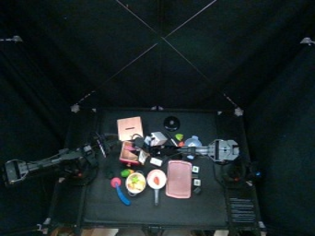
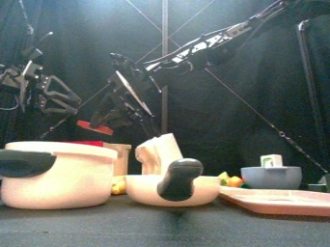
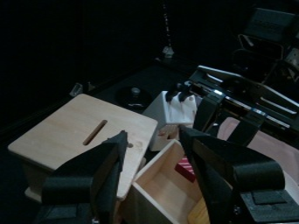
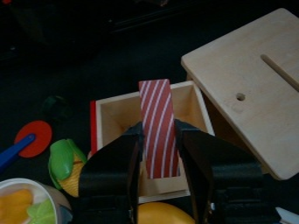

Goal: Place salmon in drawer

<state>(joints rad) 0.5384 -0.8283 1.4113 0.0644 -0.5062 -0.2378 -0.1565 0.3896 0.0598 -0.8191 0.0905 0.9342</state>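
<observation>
Between your right gripper's (image 4: 160, 144) jaws sits the striped salmon slice (image 4: 159, 122), gripped, hanging directly over the open wooden drawer (image 4: 117, 109). Your left gripper (image 3: 158, 162) stands released nearby.

Striped red-white salmon (image 4: 158, 122) held over open wooden drawer (image 4: 117, 109), tilted lengthwise.

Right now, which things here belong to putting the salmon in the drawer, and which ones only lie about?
For the job: salmon, open drawer, wooden box, right claw gripping the salmon.
Lying about: white pot, pink tray, blue bowl, red disc.
</observation>
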